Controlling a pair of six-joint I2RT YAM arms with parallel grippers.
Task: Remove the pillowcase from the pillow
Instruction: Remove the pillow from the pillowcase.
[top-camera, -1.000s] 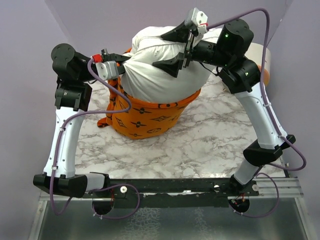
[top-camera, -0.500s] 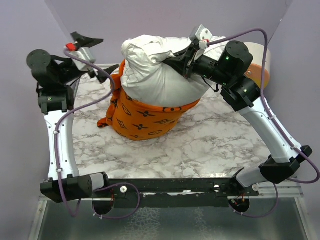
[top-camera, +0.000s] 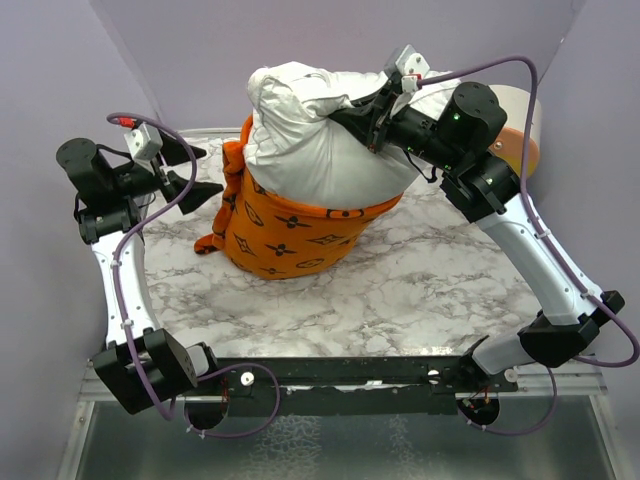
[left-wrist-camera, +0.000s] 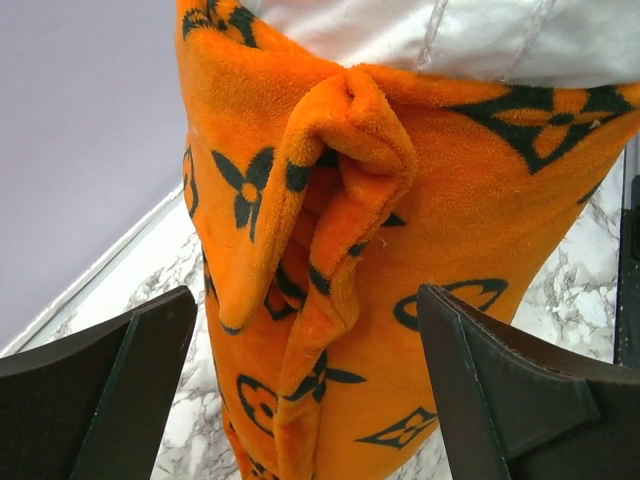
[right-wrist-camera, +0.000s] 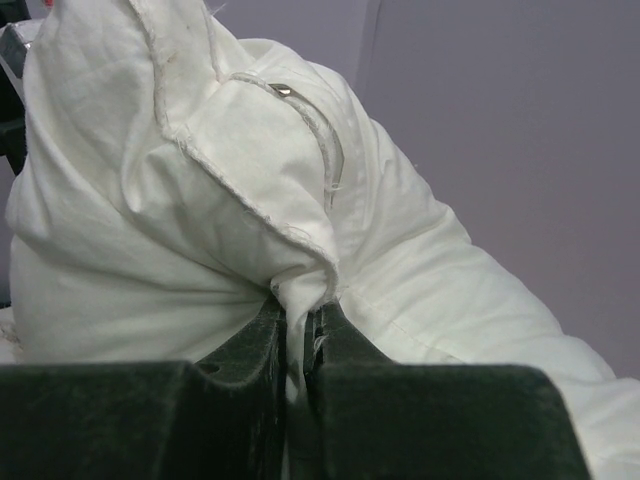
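The empty, wide-open left gripper (top-camera: 193, 172) faces a vertical fold of the orange pillowcase (left-wrist-camera: 340, 180), just ahead between its fingers. The right gripper (right-wrist-camera: 303, 318) is pinched tight on the white pillow (top-camera: 320, 150), which stands above that fold.

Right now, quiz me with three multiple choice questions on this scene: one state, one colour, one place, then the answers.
1. The right gripper is: A) open; B) shut on the pillow; C) out of view.
2. The pillowcase is: A) orange with dark motifs; B) plain blue; C) green.
3. The left gripper is: A) above the pillow; B) beside the pillowcase's left side; C) inside the pillowcase.
Answers: B, it pinches white fabric; A, the cloth is plainly orange; B, its open jaws face that side.
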